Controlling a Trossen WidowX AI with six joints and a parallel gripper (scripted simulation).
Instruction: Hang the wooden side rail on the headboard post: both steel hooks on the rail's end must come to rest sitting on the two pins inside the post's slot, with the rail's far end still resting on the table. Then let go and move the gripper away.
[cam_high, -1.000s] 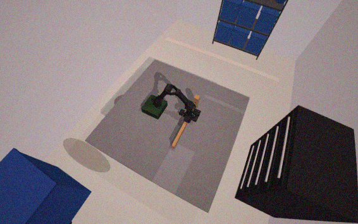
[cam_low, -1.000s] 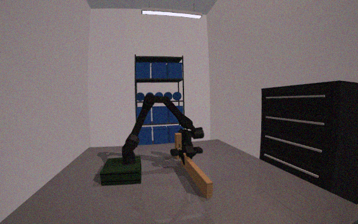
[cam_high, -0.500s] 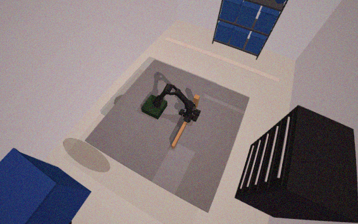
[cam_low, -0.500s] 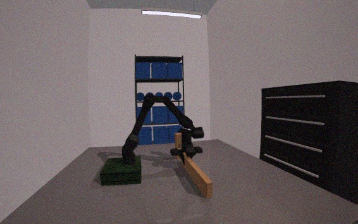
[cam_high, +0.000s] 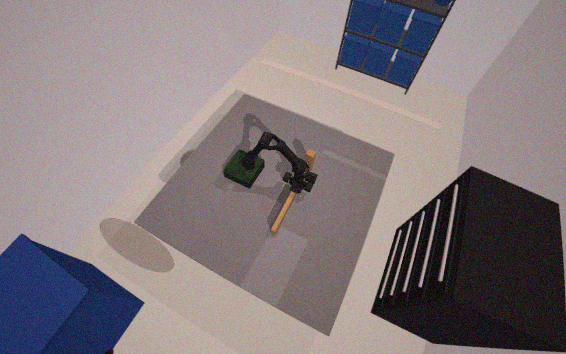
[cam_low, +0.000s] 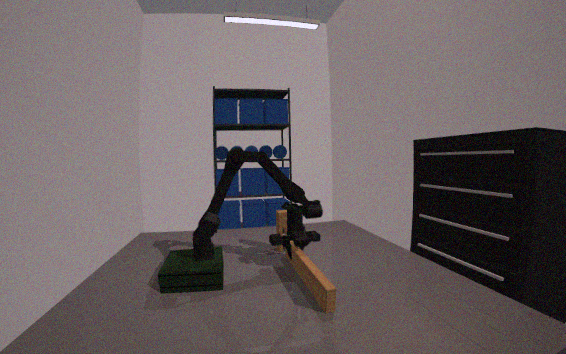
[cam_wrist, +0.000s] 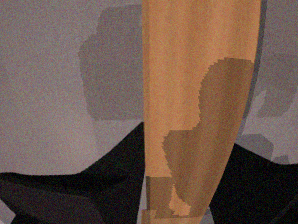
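The wooden side rail (cam_high: 283, 212) (cam_low: 315, 278) (cam_wrist: 200, 40) slants across the table, its far end toward the exterior camera and low, at or close to the table top. Its other end points at the headboard post (cam_high: 311, 157) (cam_low: 281, 225), which stands upright behind the gripper. My gripper (cam_high: 297, 191) (cam_low: 290, 247) (cam_wrist: 168, 127) is shut on the rail near its post end, with a black finger on each side of the wood. The steel hooks, the slot and the pins are hidden, so I cannot tell whether the hooks touch the pins.
The arm's green base block (cam_high: 243, 170) (cam_low: 191, 272) stands left of the rail. A black drawer cabinet (cam_high: 505, 250) (cam_low: 475, 210) stands at the right. A shelf rack with blue bins (cam_high: 382, 65) (cam_low: 251, 181) is at the back. A blue box (cam_high: 45, 295) is at lower left in the top view.
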